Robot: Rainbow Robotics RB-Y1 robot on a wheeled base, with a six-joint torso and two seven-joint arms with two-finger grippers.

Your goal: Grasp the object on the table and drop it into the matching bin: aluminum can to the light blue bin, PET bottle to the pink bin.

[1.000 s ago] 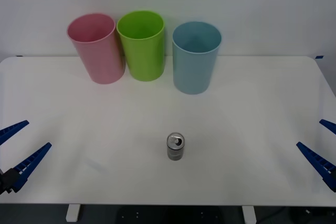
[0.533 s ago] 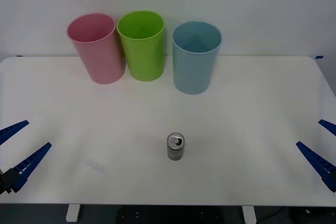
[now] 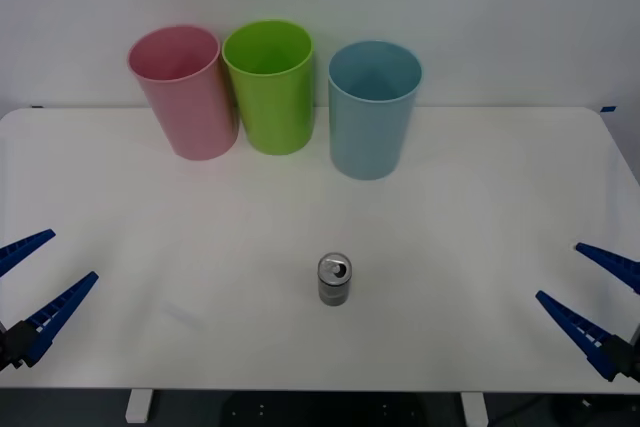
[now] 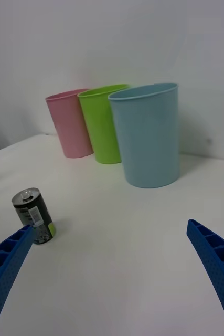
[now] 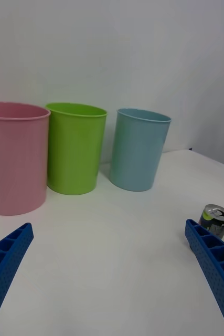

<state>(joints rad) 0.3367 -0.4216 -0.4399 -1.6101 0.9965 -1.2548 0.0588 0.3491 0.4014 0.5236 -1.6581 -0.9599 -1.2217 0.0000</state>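
Aluminum can (image 3: 335, 280) upright on the white surface (image 3: 480, 197), pull-tab up, well in front of the light blue bin (image 3: 374, 110) and a little to its left. Untouched and free on all sides. Behind it, a row of three: light blue bin nearest the can, lime green bin (image 3: 269, 86) next, pink bin (image 3: 184, 92) farthest along, the last two almost touching.

Likely trouble from here, as a judgement: a short, light, round can, easily tipped or sent rolling by one finger landing first or by a grip too near the top. Off-centre closing likely to push it aside rather than pinch it. Further risk at the drop: green bin right beside the blue one, so a release slightly off line might land the can in the wrong bin or clip a rim and topple a tall, narrow-based bin.

Right claw (image 3: 590, 299) well above the near right corner of the surface, well to the right of the can, fingers spread wide and empty; in its wrist view, can just beside one fingertip, blue bin ahead. Left claw (image 3: 35, 283) mirrored at the near left corner, somewhat farther from the can, likewise spread wide and holding nothing.
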